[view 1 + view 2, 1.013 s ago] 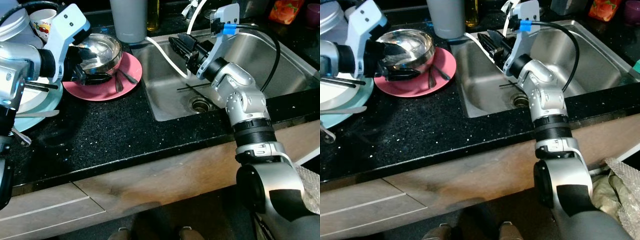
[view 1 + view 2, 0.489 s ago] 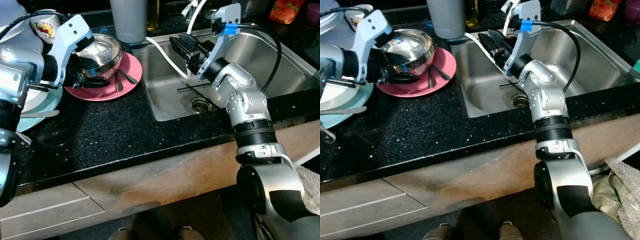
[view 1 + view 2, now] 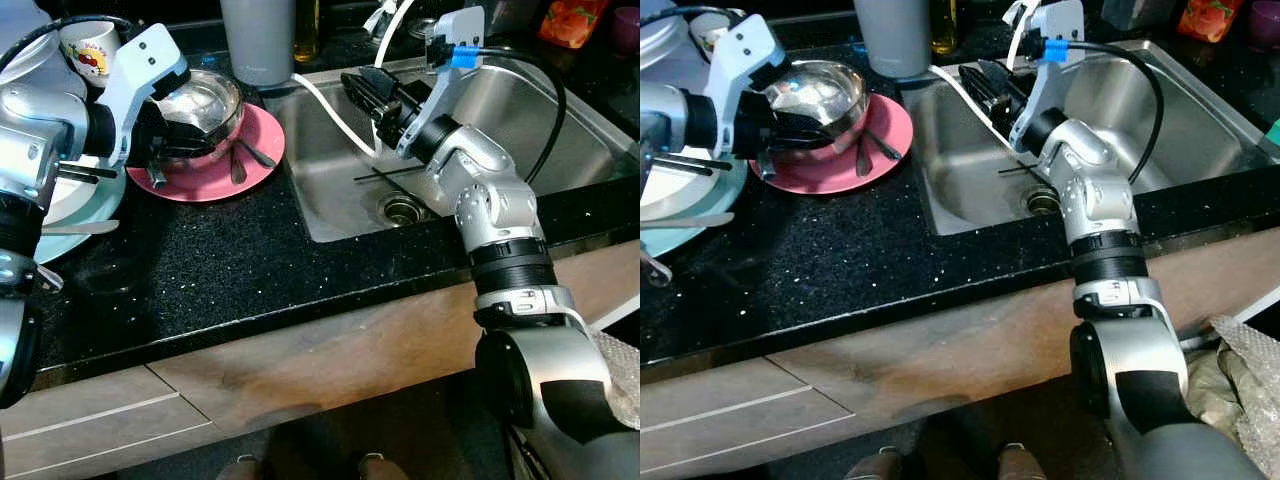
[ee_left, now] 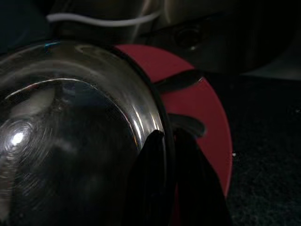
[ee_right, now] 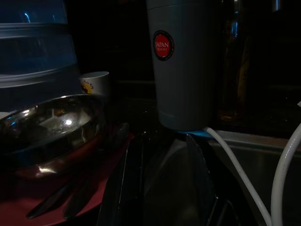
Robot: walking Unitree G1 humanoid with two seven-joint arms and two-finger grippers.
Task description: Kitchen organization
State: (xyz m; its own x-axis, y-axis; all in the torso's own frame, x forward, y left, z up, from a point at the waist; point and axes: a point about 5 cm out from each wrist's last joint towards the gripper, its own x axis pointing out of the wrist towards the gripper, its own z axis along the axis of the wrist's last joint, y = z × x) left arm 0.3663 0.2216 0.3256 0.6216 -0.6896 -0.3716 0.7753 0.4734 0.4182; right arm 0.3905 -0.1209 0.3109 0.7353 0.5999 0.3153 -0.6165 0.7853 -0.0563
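The left gripper (image 4: 162, 155) pinches the rim of the shiny steel bowl (image 3: 200, 105) between near-closed jaws, bowl not yet cleared from the round pink plate (image 3: 215, 165); the right gripper (image 3: 368, 92) hovers parted, empty, over the sink (image 3: 560, 120).

Polished steel bowl (image 3: 200, 105) – mirror-glossy; matt pink plate (image 3: 205, 170); speckled glossy black countertop (image 3: 230, 270); brushed steel sink (image 3: 560, 130).

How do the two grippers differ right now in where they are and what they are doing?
The left gripper is at the steel bowl on the pink plate, while the right gripper hangs over the sink. The left is pinched on the bowl's rim, one finger inside and one outside; the right stands open and holds nothing. Both have long black fingers on silver arms.
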